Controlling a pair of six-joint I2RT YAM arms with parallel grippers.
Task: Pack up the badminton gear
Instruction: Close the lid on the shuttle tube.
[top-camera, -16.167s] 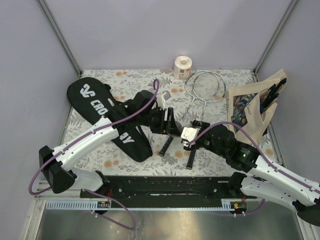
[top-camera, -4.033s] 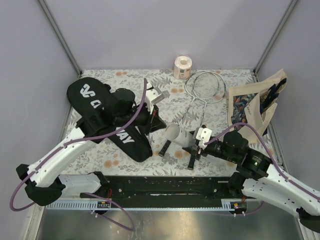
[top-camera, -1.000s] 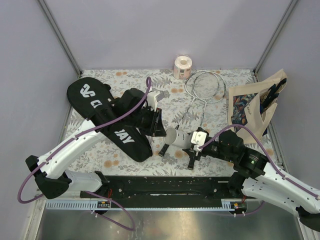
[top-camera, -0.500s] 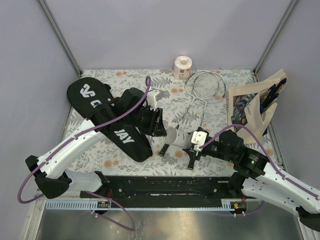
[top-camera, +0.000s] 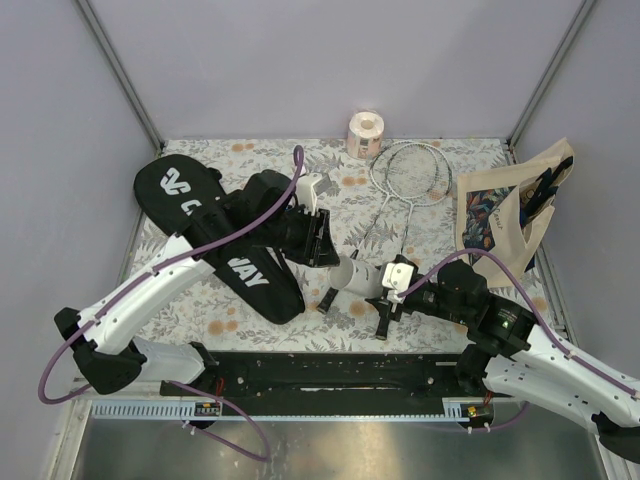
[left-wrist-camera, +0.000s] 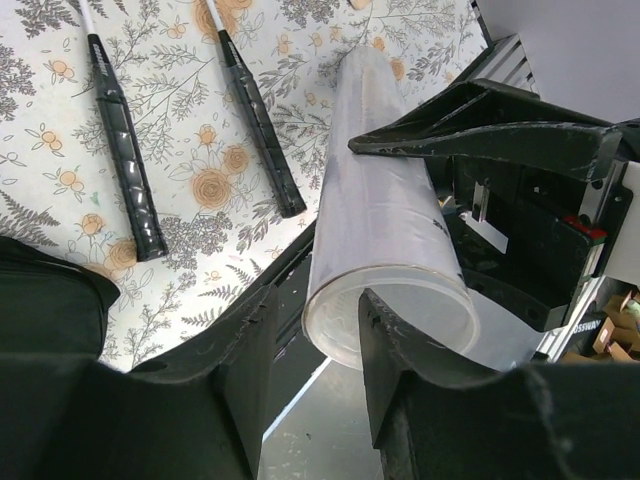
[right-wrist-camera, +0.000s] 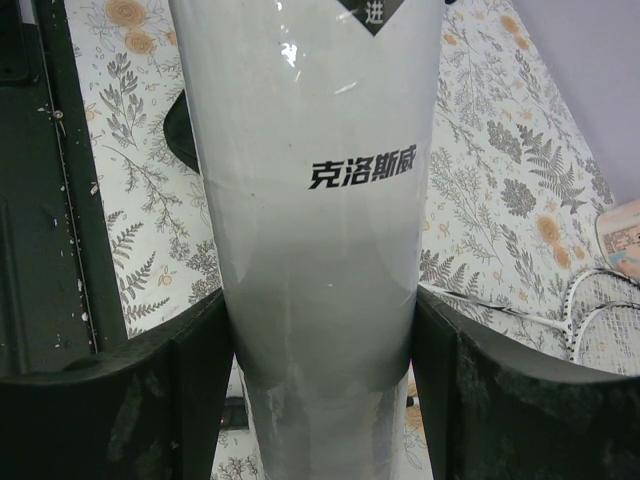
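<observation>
The right gripper (right-wrist-camera: 318, 330) was clamped on the tube (top-camera: 352, 272), a finger (right-wrist-camera: 190, 380) pressed to each side of it just below a line of black lettering. The tube was held clear of the tabletop (top-camera: 250, 165) near the middle of its near edge, lying slantwise over the racket handles (left-wrist-camera: 122, 190), its free end aimed at the left gripper (left-wrist-camera: 318, 300). That gripper's fingers (left-wrist-camera: 230, 380) stood apart with the tube's rim just off their tips; whether they touched it could not be told. The two rackets (top-camera: 412, 172) lay side by side, heads toward the far edge and handles toward the near edge. The bag (top-camera: 185, 205) lay slantwise toward the left edge, partly under the left arm. A tote (top-camera: 490, 215) leaned at the right edge, and a paper roll (top-camera: 364, 133) stood at the far edge.
</observation>
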